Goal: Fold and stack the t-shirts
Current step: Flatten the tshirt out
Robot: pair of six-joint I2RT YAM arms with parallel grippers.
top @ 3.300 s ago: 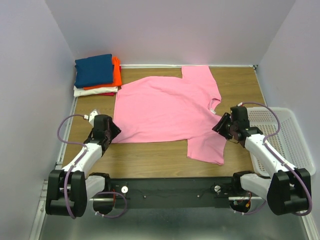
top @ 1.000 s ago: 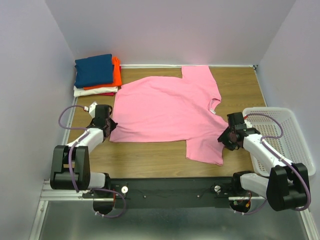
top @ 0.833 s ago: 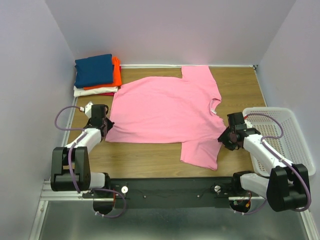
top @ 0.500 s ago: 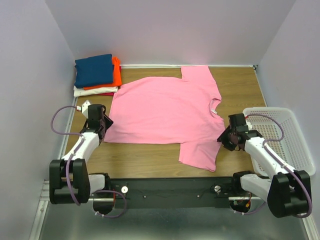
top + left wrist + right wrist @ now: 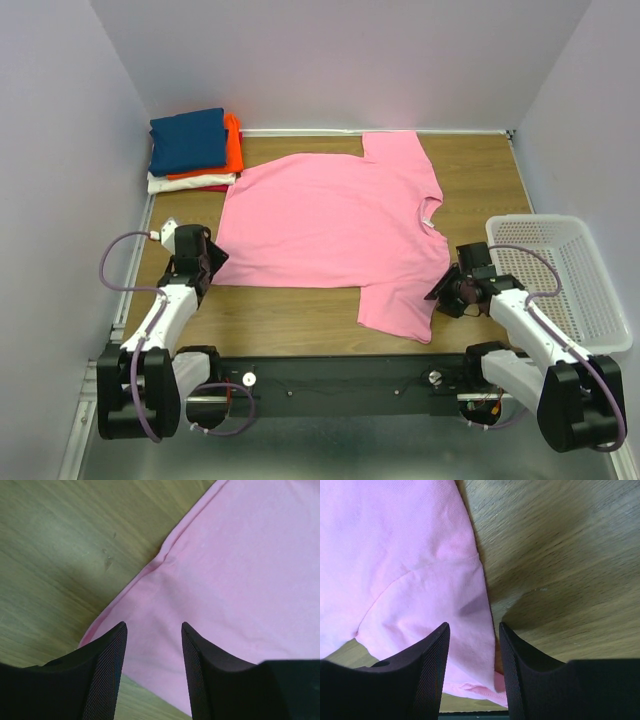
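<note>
Pink shirt (image 5: 335, 225): spread flat, centre of frame. Folded stack (image 5: 195, 150): upper left.
Left gripper (image 5: 203, 262): jaws apart over the hem corner.
Right gripper (image 5: 446, 292): jaws apart over the lower sleeve edge.
Risk: a shallow bite at either edge may slip and drag the cloth askew.

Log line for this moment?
pink t-shirt: unfolded | left hand: open at hem corner | right hand: open at sleeve | stack: far-left

Even, soft light — sharp, shadow-light

A lab test booth: plain walls (image 5: 62, 120) enclose a wooden table (image 5: 300, 312).
</note>
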